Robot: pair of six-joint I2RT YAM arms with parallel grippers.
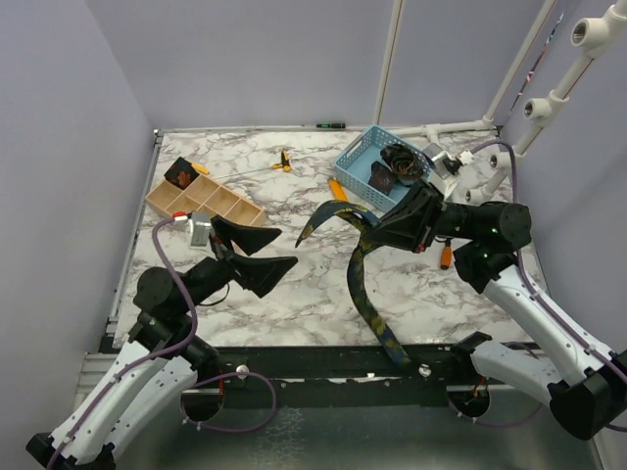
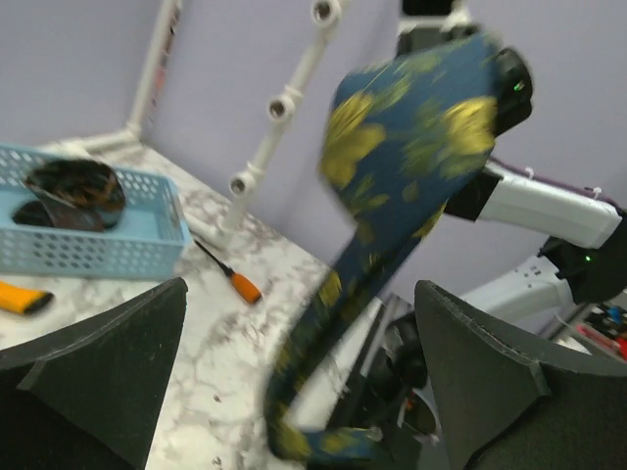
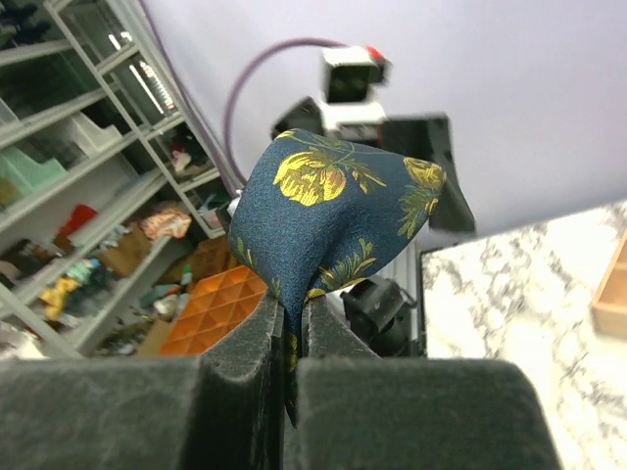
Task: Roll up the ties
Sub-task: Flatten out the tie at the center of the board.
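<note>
**Right gripper pinching navy tie aloft, left one gaping**

Right gripper (image 3: 294,328): fingers are pressing together with a fold of the navy tie (image 3: 333,201) caught between them. The cloth is bulging up in a loop above the pads, so the bite is sitting on doubled fabric, not on an end. Likely reason: lifting by a fold is letting both runs hang free and straighten before any rolling.

Out from the grip, top view: a short end is curling off toward 9 o'clock, tip high above the marble. The long run is dropping toward 6 o'clock, its tail lying across the table's near edge.

Right arm is reaching in from 4 o'clock, elbow high and the wrist turned level, pointing toward 9 o'clock at the other arm.

Left gripper (image 1: 257,251): jaws are standing fully apart, holding nothing, aimed toward 3 o'clock at the hanging strip but well apart from it. Its arm is holding the jaws high over the table. My read: it is lining up to take an end.

Farther out, at 1 o'clock, a blue basket (image 1: 353,162) is holding a dark coil (image 1: 400,160), seemingly a tie already rolled. The navy one is not yet rolled at all.
</note>
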